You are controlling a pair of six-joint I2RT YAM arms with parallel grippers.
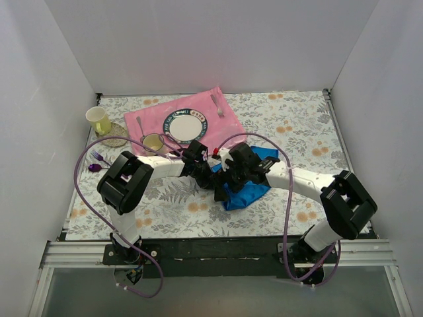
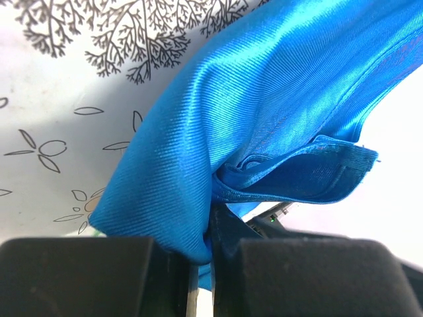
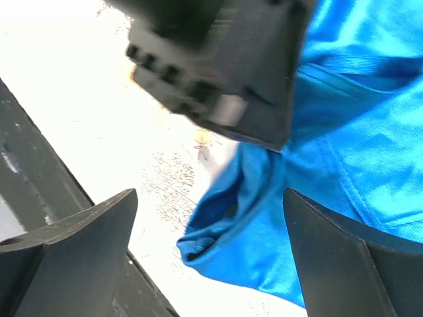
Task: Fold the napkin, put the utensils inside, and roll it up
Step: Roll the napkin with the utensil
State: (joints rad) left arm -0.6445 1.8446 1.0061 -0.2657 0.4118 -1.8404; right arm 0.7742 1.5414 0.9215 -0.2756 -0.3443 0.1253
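One napkin (image 2: pixel 277 92) fold pinched inside shut left tool (image 2: pixel 201 267).

In the top view the arms (image 1: pixel 291 177) are hiding much of the napkin (image 1: pixel 248 193); in the left wrist view it is running off the top edge, and the left gripper (image 2: pixel 201 271) is being cropped at the bottom

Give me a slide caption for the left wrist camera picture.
Left gripper shut on a fold of the blue napkin, with the floral tablecloth behind.
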